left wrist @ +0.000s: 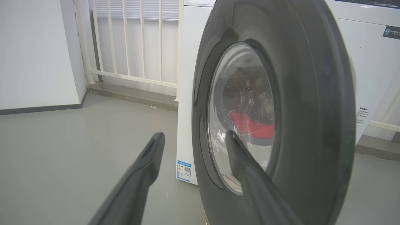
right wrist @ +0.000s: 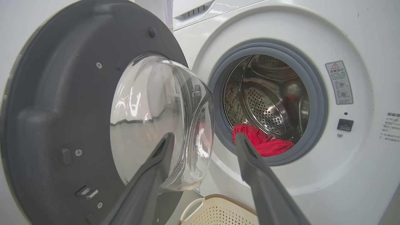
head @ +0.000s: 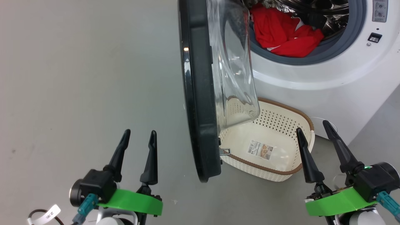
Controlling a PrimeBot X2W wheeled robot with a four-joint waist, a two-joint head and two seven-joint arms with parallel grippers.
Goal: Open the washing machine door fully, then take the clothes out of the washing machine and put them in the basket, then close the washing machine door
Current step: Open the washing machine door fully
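Note:
The washing machine door (head: 200,93) stands swung out toward me, edge-on in the head view, its clear glass bowl (right wrist: 156,122) facing the washing machine (head: 328,72). Red clothes (head: 282,32) lie in the steel drum (right wrist: 268,103) behind the grey gasket. The cream basket (head: 281,125) sits on the floor below the opening, holding nothing but its paper label. My left gripper (head: 139,137) is open, left of the door's outer face (left wrist: 312,109). My right gripper (head: 312,126) is open, near the basket's right rim.
Grey floor (head: 78,78) spreads to the left of the door. In the left wrist view a white railing (left wrist: 131,40) and a white wall (left wrist: 34,53) stand behind the machine. A latch slot (right wrist: 345,124) and warning sticker (right wrist: 339,82) sit right of the opening.

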